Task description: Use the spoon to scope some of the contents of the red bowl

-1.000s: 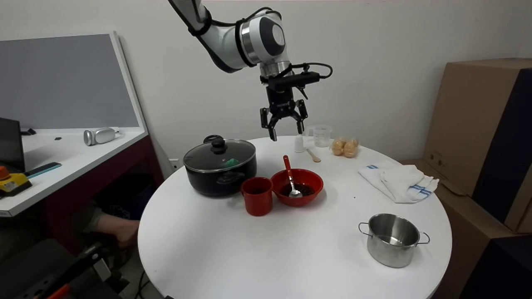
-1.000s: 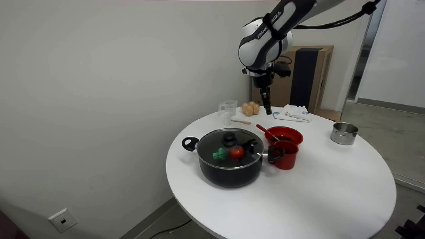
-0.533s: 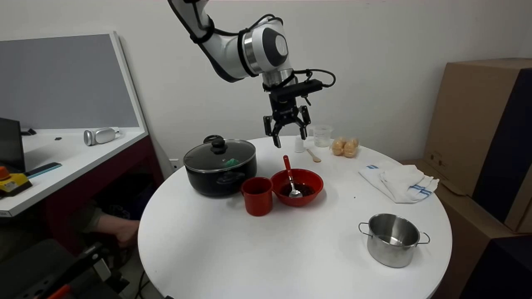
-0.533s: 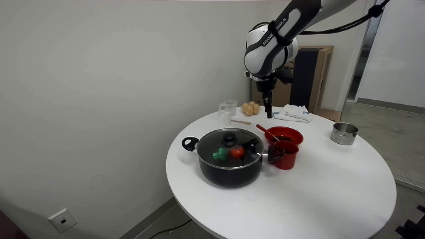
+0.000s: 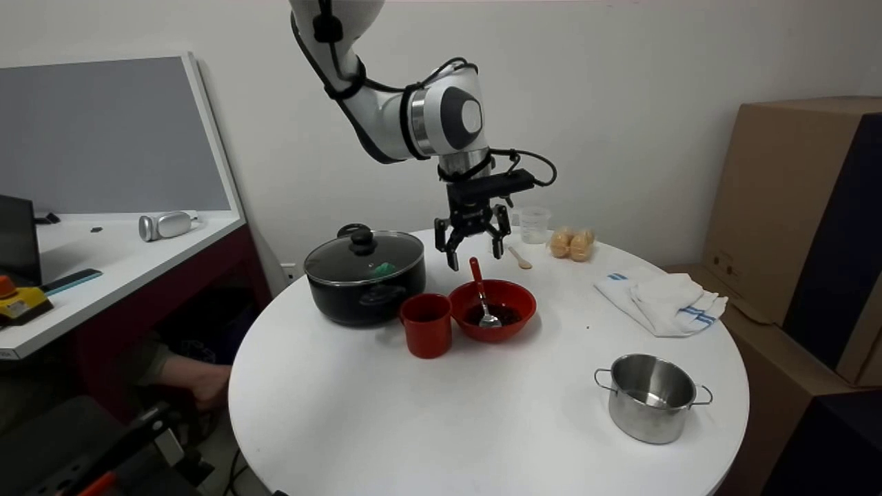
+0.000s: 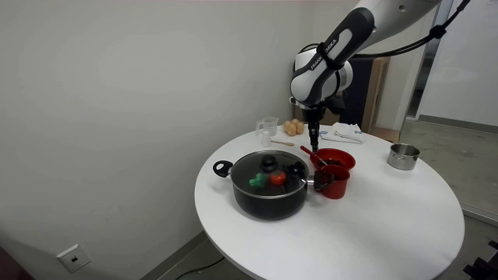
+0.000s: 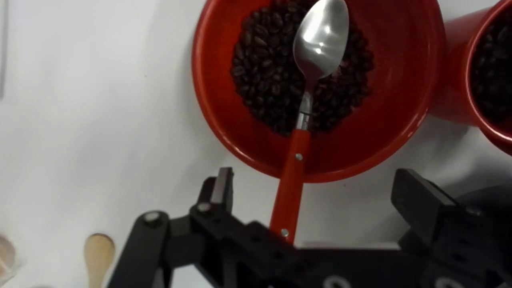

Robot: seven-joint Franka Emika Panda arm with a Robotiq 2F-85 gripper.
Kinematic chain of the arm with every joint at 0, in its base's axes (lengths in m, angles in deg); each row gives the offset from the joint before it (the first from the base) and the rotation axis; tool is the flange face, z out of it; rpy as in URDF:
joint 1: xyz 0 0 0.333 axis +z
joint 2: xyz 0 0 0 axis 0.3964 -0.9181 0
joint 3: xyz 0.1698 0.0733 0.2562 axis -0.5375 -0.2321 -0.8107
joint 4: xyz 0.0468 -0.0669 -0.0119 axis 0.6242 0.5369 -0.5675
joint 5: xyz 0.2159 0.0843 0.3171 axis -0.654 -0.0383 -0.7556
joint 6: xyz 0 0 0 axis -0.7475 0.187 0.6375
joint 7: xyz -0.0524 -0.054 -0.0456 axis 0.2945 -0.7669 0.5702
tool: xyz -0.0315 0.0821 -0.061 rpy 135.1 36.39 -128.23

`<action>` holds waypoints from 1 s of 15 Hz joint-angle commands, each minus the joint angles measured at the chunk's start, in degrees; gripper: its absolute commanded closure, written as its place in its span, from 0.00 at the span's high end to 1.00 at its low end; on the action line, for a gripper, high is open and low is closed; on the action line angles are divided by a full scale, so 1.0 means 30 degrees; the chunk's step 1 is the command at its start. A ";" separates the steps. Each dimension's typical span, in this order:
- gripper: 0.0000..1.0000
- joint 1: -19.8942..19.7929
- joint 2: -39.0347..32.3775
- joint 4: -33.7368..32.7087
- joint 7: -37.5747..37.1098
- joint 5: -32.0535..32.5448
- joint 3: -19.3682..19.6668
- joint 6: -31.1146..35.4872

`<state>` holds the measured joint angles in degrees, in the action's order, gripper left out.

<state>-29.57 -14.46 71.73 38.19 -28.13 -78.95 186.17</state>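
The red bowl point(image 7: 416, 100) stands on the white table, with dark beans point(image 7: 262, 84) as its contents. It shows in both exterior views point(image 5: 525, 306) point(image 6: 346, 156). The spoon point(image 7: 291, 180) rests in it, its metal scoop on the beans. Its red handle leans over the rim towards my gripper and shows in both exterior views point(image 5: 480, 284) point(image 6: 311, 153). My gripper point(image 7: 314, 176) is open and empty. Its fingers stand apart on either side of the handle's line in the wrist view, nearer on the left. In an exterior view the gripper point(image 5: 475, 259) hangs just above the handle's end.
A red cup point(image 5: 427, 334) holding dark beans point(image 7: 496, 68) stands close beside the bowl. The lidded black pot point(image 5: 365, 296) is behind the cup. A wooden spoon point(image 5: 520, 258), eggs point(image 5: 572, 244), a towel point(image 5: 672, 303) and a steel pot point(image 5: 651, 410) lie around.
My gripper has come down towards the spoon's handle and the bowl, staying open. The spoon, the bowl and the other things on the table have not moved.
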 commanded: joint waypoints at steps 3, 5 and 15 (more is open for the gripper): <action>1.00 -0.0811 -0.2171 -0.2140 0.2467 -0.1797 -0.1346 -0.0604; 1.00 -0.0716 -0.2606 -0.2583 0.2630 -0.1967 -0.1368 -0.0638; 1.00 -0.0828 -0.2503 -0.2844 0.2360 -0.2254 -0.1377 -0.0100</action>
<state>-31.51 -22.55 63.82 44.16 -33.04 -82.82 185.98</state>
